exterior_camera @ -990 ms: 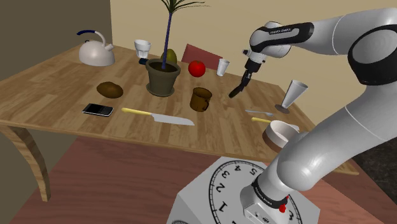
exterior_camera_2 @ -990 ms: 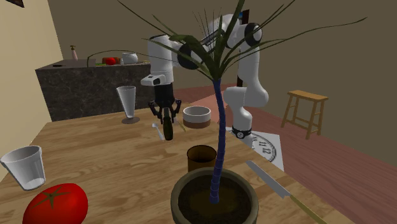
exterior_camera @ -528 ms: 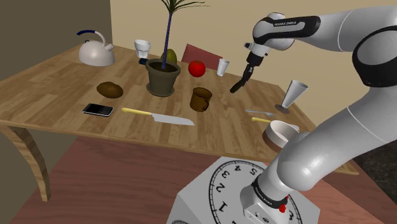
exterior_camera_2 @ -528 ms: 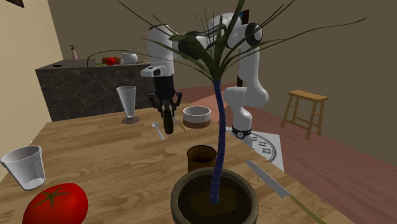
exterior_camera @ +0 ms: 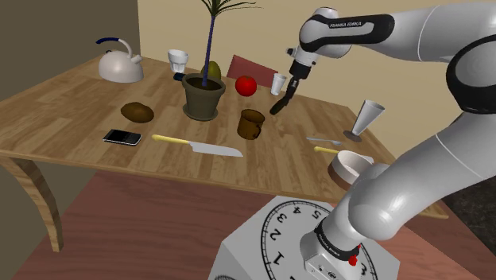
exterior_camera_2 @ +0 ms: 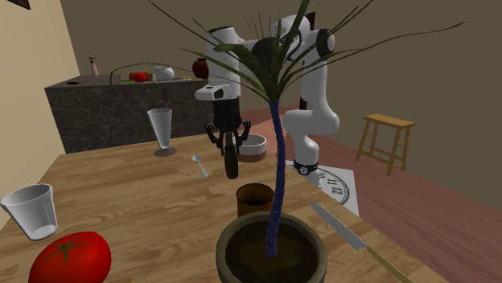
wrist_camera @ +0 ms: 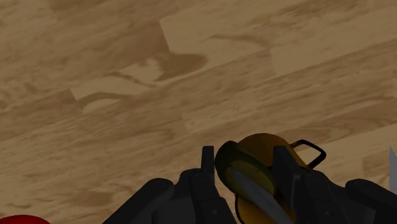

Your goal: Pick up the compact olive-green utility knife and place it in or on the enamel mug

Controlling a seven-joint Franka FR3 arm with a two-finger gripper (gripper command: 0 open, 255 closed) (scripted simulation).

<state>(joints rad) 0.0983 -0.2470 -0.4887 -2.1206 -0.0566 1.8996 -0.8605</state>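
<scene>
Two fingers (wrist_camera: pixel 208 164) clamped on knife (wrist_camera: pixel 236 170), held in air above table (exterior_camera: pixel 63 103) near mug (exterior_camera: pixel 251 123). We judge it light, stiff, slick; hold sits at upper end, so may swing.

Shoulder view, read as a clock centred on the brown mug (exterior_camera: pixel 251 123), with 12 pointing to the table's far edge. The gripper (exterior_camera: pixel 287 91), clasping the dark olive utility knife (exterior_camera: pixel 277 106), hangs in open air at 2 o'clock. Bare wooden table (exterior_camera: pixel 302 127) stretches from 2 to 3 o'clock, out to a tall glass (exterior_camera: pixel 367 118). A spoon (exterior_camera: pixel 324 141) lies flat at 4. A red tomato (exterior_camera: pixel 246 84) at 12 and a white cup (exterior_camera: pixel 278 83) at 1 stand near. At 10 the potted plant (exterior_camera: pixel 202 95) stands close, its stem and long leaves rising high. A kitchen knife (exterior_camera: pixel 199 145) lies at 8.
</scene>
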